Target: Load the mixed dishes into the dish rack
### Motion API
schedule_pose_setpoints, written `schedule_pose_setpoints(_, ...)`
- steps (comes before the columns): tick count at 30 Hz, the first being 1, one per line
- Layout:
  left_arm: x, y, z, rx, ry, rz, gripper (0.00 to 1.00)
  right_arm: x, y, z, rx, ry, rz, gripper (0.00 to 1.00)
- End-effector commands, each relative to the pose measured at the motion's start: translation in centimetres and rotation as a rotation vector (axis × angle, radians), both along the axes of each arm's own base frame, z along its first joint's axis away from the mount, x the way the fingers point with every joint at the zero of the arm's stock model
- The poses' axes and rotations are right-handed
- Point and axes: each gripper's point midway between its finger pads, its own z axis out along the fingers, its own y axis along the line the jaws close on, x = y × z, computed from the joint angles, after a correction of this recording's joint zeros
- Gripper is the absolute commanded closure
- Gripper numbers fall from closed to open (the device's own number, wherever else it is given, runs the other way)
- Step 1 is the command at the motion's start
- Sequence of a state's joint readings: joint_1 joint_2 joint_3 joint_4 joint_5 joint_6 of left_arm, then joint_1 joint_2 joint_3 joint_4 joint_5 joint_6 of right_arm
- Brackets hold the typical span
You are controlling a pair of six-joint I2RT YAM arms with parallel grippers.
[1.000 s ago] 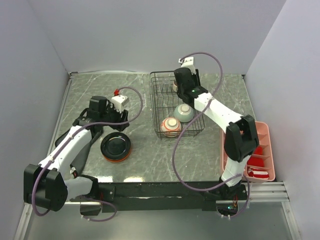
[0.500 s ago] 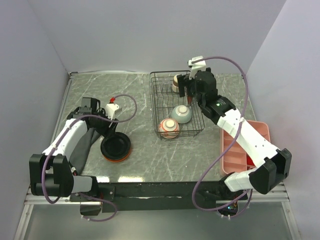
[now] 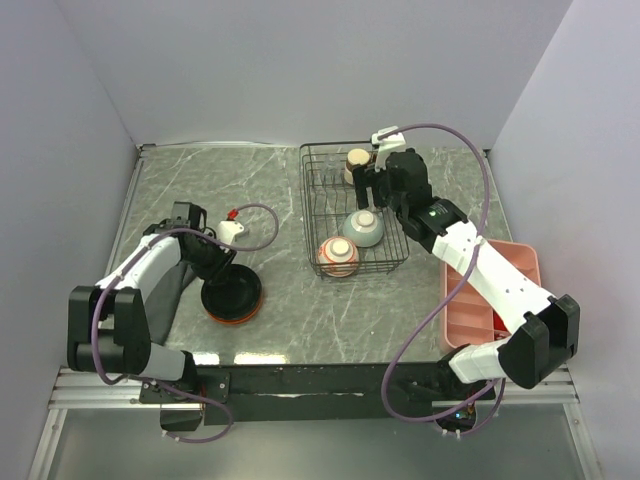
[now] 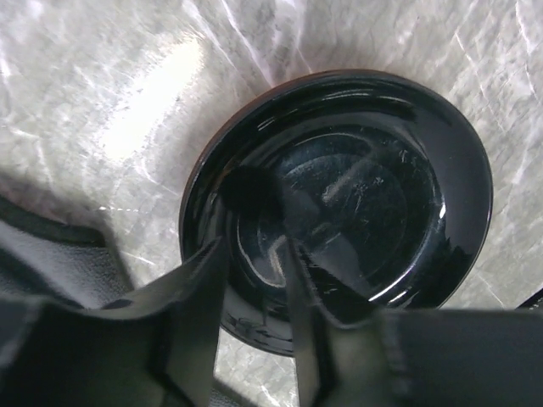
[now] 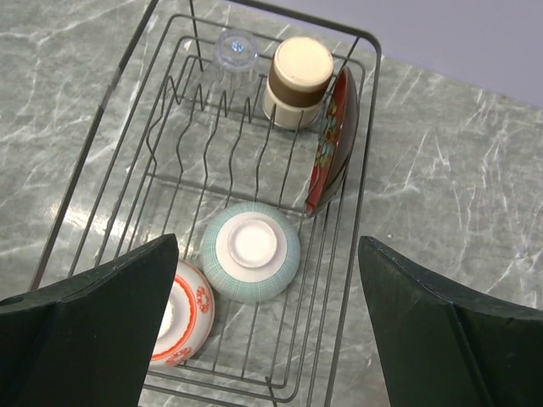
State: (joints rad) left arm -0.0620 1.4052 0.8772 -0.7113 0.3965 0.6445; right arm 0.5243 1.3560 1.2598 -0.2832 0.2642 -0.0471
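Note:
The plate (image 3: 240, 295), dark and glossy with an orange-red rim, lies flat on the table left of the dish rack (image 3: 312, 200). My left gripper (image 3: 215, 268) is at its left edge. In the left wrist view the left gripper (image 4: 252, 254) is open, with both fingertips over the plate (image 4: 382, 195), inside its rim, and a narrow gap between them. My right gripper (image 5: 267, 246) hangs wide open and empty above the rack (image 5: 363, 170). In the rack are the tan cup (image 5: 297, 76), the red floral bowl (image 5: 335, 140) on edge, the upturned mint bowl (image 5: 252, 252) and the reddish bowl (image 5: 182, 314).
A pink compartment tray (image 3: 465, 296) stands at the right edge beside my right arm. A black cloth (image 3: 165, 290) lies under my left arm by the left wall. A small clear round thing (image 5: 236, 47) sits at the rack's far end.
My left gripper came down to the plate's left rim. My right gripper drew back from the rack's far right corner, where the red floral bowl now stands.

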Motion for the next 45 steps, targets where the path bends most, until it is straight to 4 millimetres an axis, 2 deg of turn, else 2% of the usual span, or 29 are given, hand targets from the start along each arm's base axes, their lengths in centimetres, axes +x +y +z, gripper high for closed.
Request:
schedule_pose_setpoints(1,0.1,-0.4,-0.3,-0.025,-0.010,-0.036,0.64,-0.5,0.0,2.2,0.065,-0.057,0.014,0.06)
schedule_pose_setpoints(9,2.3,0.6,-2.3,0.033,-0.035,0.003,0.55,-0.6,0.3,1.8,0.078,-0.042,0.036,0.07)
schedule_pose_setpoints(11,2.6,0.3,-1.9,0.018,-0.030,0.002,0.55,-0.6,0.3,1.8,0.078,-0.046,0.034,0.07)
schedule_pose_setpoints(12,3.4,-0.3,-0.9,-0.013,-0.046,0.000,0.55,-0.7,0.2,1.8,0.076,-0.047,0.035,0.07)
schedule_pose_setpoints(13,3.2,-0.6,-0.3,-0.034,-0.036,0.008,0.55,-0.7,0.2,1.7,0.075,-0.046,0.035,0.07)
schedule_pose_setpoints(15,4.0,-1.8,2.6,-0.098,-0.082,-0.018,0.55,-0.7,0.0,1.4,0.074,-0.043,0.033,0.07)
schedule_pose_setpoints(18,4.0,-2.6,5.5,-0.144,-0.119,-0.046,0.53,-0.9,0.0,1.0,0.078,-0.036,0.039,0.07)
schedule_pose_setpoints(20,3.9,-2.6,6.2,-0.142,-0.135,-0.053,0.51,-0.9,-0.1,0.6,0.080,-0.026,0.036,0.07)
schedule_pose_setpoints(23,4.2,-1.7,5.5,-0.093,-0.160,-0.034,0.44,-0.8,-0.1,0.3,0.079,-0.016,0.040,0.07)
schedule_pose_setpoints(27,3.2,-0.4,2.1,-0.013,-0.114,-0.059,0.41,-0.5,0.1,0.2,0.082,-0.008,0.046,0.07)
schedule_pose_setpoints(30,3.2,0.6,0.2,0.037,-0.101,-0.065,0.39,-0.4,0.2,0.6,0.087,-0.011,0.048,0.07)
schedule_pose_setpoints(35,2.9,0.5,-1.8,0.032,-0.050,-0.090,0.38,-0.8,0.2,0.4,0.087,-0.005,0.060,0.07)
schedule_pose_setpoints(37,2.6,0.3,-2.5,0.022,-0.009,-0.095,0.41,-1.0,0.1,0.2,0.085,-0.002,0.060,0.07)
schedule_pose_setpoints(41,3.3,-0.3,-2.7,-0.012,0.012,-0.107,0.52,-1.2,-0.2,-0.1,0.084,0.001,0.057,0.07)
schedule_pose_setpoints(44,4.2,-0.4,-2.6,-0.015,0.001,-0.105,0.69,-1.1,-0.2,-0.2,0.082,0.003,0.057,0.07)
schedule_pose_setpoints(45,4.4,-0.5,-2.6,-0.018,0.002,-0.100,0.79,-1.1,-0.2,-0.3,0.082,0.003,0.057,0.07)
